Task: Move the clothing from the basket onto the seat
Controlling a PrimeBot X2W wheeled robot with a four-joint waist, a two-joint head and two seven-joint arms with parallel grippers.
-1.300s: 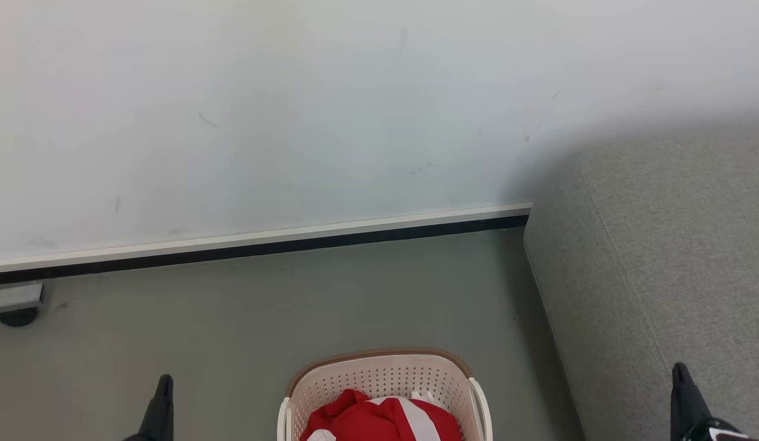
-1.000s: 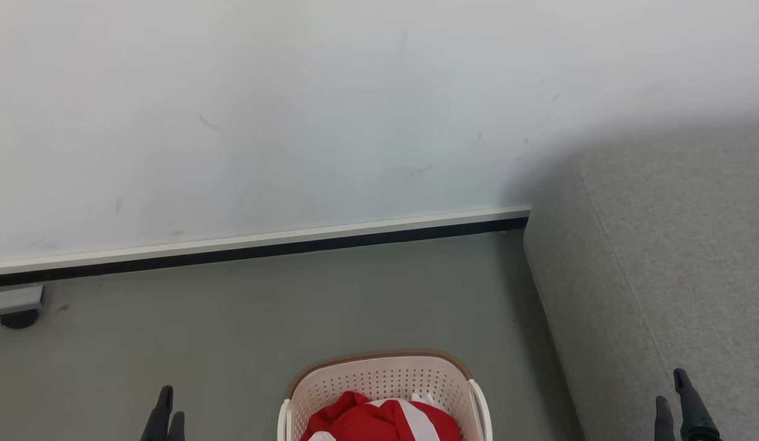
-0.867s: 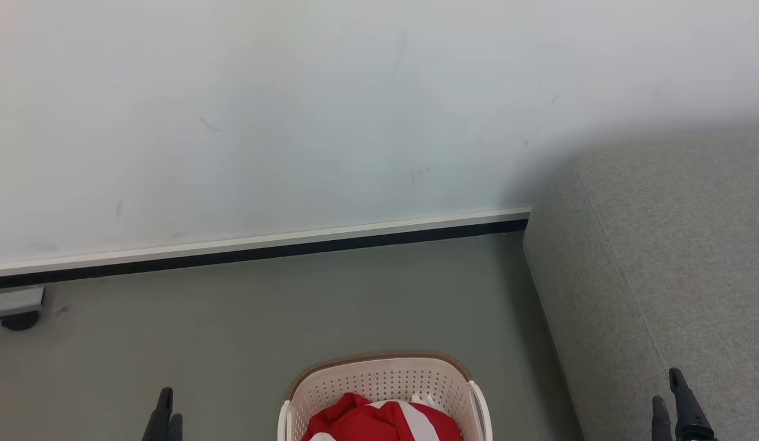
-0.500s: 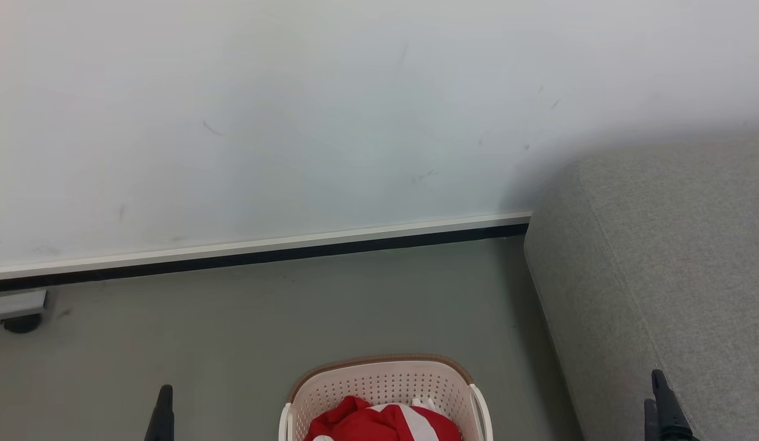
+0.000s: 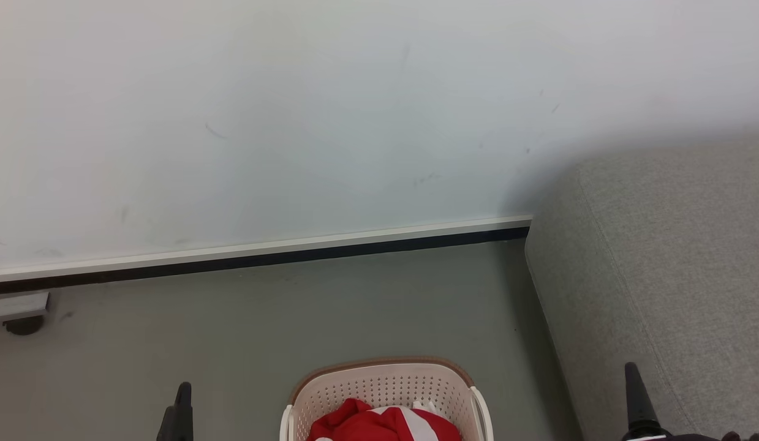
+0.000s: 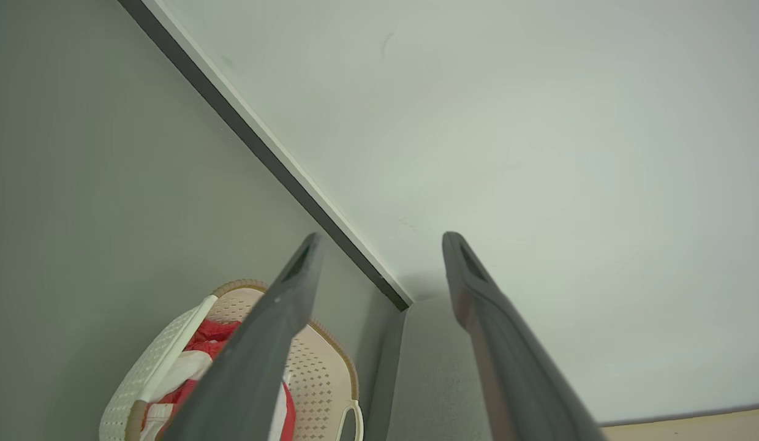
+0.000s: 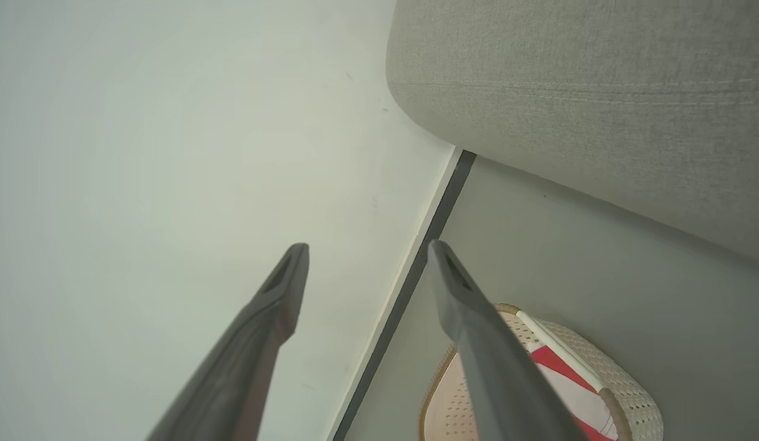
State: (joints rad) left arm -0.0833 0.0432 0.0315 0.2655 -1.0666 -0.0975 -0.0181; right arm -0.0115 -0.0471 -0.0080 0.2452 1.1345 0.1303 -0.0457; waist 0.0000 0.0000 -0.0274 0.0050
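TOOLS: left tool (image 6: pixel 382 245) and right tool (image 7: pixel 367 251) both spread, empty | LOAD: clothing (image 5: pixel 379 424) heaped in basket (image 5: pixel 385 381) on floor (image 5: pixel 232 331), beside seat (image 5: pixel 679 245) | RISK: a tool may snag basket holes or lift a loose fold that slips, since fabric is bunched

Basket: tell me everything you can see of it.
The basket is cream-white plastic, its walls dotted with small perforations, with a brown woven-look rim and white side handles. It stands upright on the grey floor, left of the seat and apart from it. Red clothing with white stripes is heaped inside. The head view's bottom edge cuts off its near part.
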